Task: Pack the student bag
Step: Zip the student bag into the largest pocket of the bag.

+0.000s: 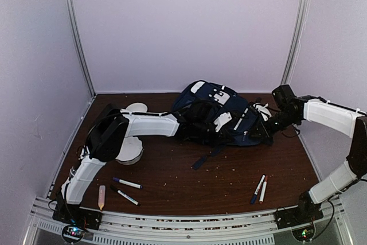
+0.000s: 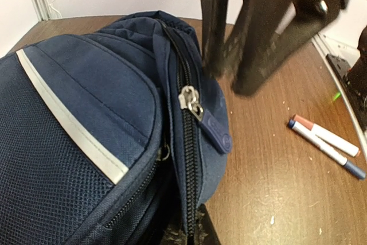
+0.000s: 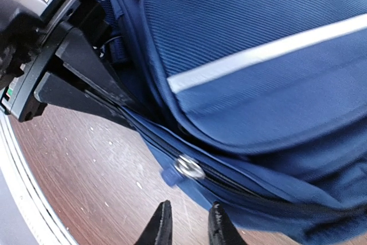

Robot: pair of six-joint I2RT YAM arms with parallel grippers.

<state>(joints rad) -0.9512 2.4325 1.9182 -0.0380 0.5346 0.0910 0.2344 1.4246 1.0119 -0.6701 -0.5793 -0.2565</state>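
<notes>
At the back of the table [image 1: 172, 179], the student bag [image 1: 221, 113] is laid flat between both arms.
Its zip pull [image 3: 190, 168] is spotted just ahead of the right gripper [image 3: 189, 225], narrowly parted and empty; the seam [image 3: 155, 133] is pinched by the left gripper [image 3: 133, 116].

One student bag [image 1: 189, 98], four markers [image 1: 127, 183], one pale tube [image 1: 101, 196], perhaps two white discs [image 1: 131, 150].

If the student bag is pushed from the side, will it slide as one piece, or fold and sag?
The student bag is soft fabric lying slumped with creases, so it would probably fold before sliding. Its loose strap trails on the table and may drag.
</notes>
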